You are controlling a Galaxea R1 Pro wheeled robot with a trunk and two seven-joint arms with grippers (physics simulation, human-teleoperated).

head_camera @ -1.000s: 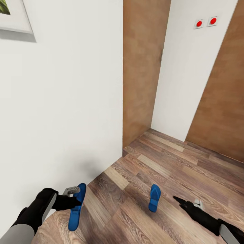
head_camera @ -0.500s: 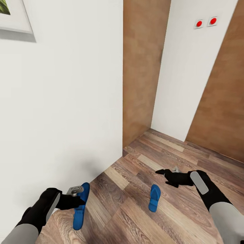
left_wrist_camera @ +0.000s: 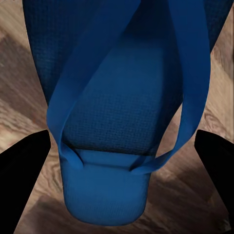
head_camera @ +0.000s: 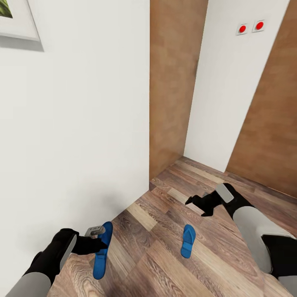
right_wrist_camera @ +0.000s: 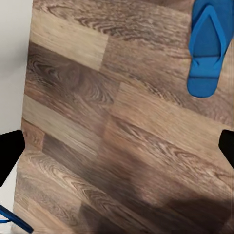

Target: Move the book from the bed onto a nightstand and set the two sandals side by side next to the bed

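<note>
White wall [head_camera: 74,123] runs along the left gripper's outer side. Wood floor [head_camera: 165,255] under both arms, brown wood panels [head_camera: 175,82] and a white panel [head_camera: 231,82] with two red buttons [head_camera: 251,27] well beyond the right gripper. Picture frame [head_camera: 16,18] corner high on the wall above the left arm.

Left gripper [head_camera: 99,243] pinches one sandal [head_camera: 102,250] across its width. That sandal hangs on edge, well above the floor, close beside the wall. In the left wrist view the held sandal [left_wrist_camera: 122,112] sits strap-side to camera, dark fingertips [left_wrist_camera: 24,165] either side of it.

Right gripper [head_camera: 194,202] hovers above the floor, fingers spread apart, nothing between them. Second sandal [head_camera: 188,241] lies flat on the floor, sole down, just below and short of the right gripper, not touching it. Right wrist view shows the same floor sandal [right_wrist_camera: 208,48] near the frame edge, off the gripper's line, fingertips [right_wrist_camera: 9,151] wide at both sides.

Two sandals well apart, the left gripper's one nearer the wall.
</note>
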